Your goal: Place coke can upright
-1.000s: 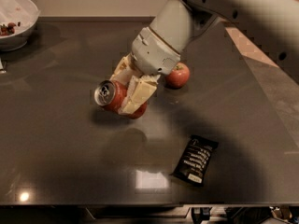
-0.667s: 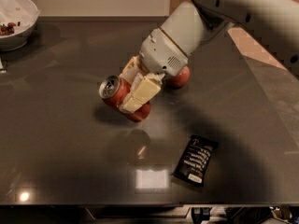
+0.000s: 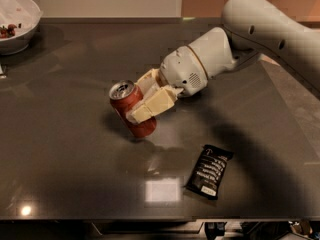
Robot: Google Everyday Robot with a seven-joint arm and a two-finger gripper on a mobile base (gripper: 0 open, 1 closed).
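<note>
The coke can (image 3: 129,109) is a red can with a silver top and pull tab. It is held tilted a little to the left over the dark table (image 3: 60,149), its base a little above the surface near the table's middle. My gripper (image 3: 142,98) reaches in from the right and is shut on the can, with one cream finger (image 3: 152,105) across its front and the other behind it. The red apple is hidden behind my arm.
A black snack wrapper (image 3: 209,171) lies flat on the table to the front right of the can. A white bowl (image 3: 16,28) with some food stands at the back left corner. The arm (image 3: 260,29) crosses the back right of the table.
The gripper has turned the can from lying nearly on its side to almost upright. The arm now covers the apple.
</note>
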